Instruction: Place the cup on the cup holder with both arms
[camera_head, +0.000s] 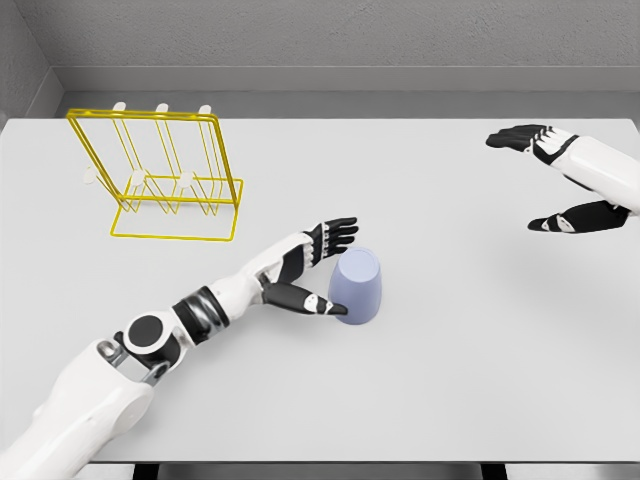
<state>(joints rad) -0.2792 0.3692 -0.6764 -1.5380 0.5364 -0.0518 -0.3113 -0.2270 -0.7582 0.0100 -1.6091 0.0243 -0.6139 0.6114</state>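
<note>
Bright even render, soft faint shadows, sharp, no glare.

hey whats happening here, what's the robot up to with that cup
A white humanoid robot is working at a grey table. Its left hand is open around a lavender cup, which stands upside down near the middle of the table; the thumb touches the cup's lower side and the fingers are spread behind it, not closed. The right hand hovers open at the far right, holding nothing. The yellow wire cup holder stands at the back left, with no cup on it yet.
</note>
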